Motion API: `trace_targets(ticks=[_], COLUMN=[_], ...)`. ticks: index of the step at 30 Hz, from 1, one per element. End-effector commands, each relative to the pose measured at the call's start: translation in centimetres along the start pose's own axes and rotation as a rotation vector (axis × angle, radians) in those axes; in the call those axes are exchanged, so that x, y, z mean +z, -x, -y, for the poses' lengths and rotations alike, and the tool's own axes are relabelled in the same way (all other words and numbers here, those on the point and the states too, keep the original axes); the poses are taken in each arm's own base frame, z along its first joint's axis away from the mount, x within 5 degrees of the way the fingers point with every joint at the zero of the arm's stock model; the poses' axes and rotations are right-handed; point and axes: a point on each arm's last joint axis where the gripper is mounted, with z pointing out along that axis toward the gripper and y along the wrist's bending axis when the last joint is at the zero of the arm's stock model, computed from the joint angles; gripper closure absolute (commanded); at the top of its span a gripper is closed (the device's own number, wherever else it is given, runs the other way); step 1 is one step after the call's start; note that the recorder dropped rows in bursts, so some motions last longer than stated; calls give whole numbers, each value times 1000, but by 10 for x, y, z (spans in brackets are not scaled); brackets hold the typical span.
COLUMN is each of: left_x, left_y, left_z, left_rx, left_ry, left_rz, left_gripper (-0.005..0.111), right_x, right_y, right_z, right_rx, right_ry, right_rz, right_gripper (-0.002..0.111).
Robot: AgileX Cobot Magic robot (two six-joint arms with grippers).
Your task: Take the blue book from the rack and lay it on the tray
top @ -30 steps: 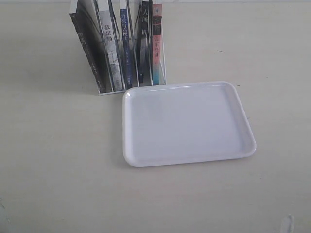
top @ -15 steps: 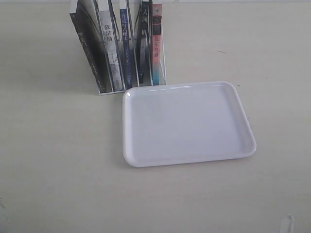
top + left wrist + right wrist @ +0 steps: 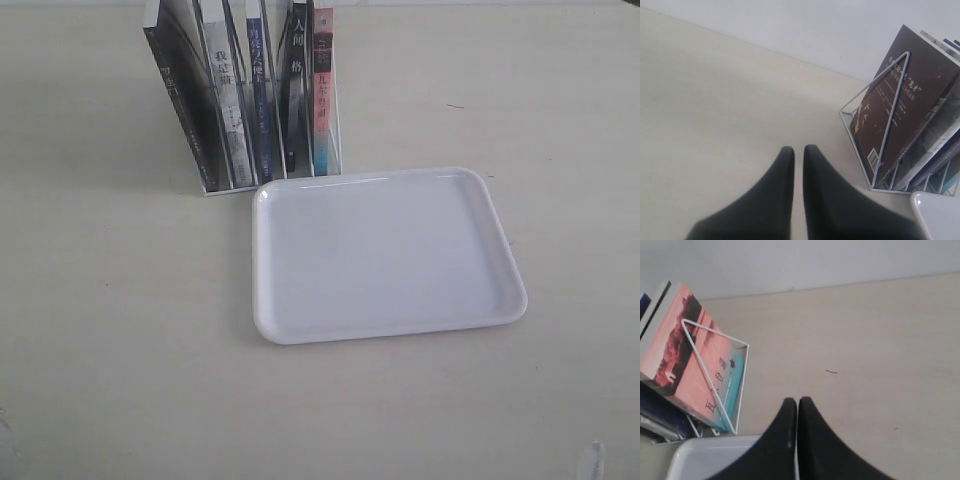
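Note:
The blue book stands upright in a middle slot of the white wire rack, its narrow dark blue spine facing the tray. The white tray lies flat just in front of the rack and holds nothing. In the left wrist view, my left gripper hovers over bare table beside the rack, its jaws together but for a thin slit and nothing between them. My right gripper is shut and holds nothing, above the tray's corner and near the rack's other end. Neither arm shows in the exterior view.
Other books share the rack: a black one leaning at the left end, a pale one, a black-spined one and a pink-red one at the right end. A pale wall rises behind the table.

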Motion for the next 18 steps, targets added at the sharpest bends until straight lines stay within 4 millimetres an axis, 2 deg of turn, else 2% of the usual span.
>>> trace_targets(ticks=[1, 5, 12, 15, 18], left_x=[0, 0, 0, 0, 0], left_y=[-1, -1, -1, -1, -1], left_z=[0, 0, 0, 0, 0], left_rx=[-1, -1, 4, 4, 4], left_ry=[-13, -13, -13, -13, -13], left_rz=[2, 2, 2, 2, 2], left_gripper=[101, 101, 101, 101, 101], right_x=[4, -6, -31, -36, -38], right_y=[4, 20, 52, 58, 56], right_z=[-5, -22, -47, -57, -76], right_rx=[-38, -169, -270, -305, -367], right_ry=[59, 183, 329, 366, 437], right_rz=[3, 23, 59, 75, 78], right_gripper=[108, 108, 108, 108, 108])
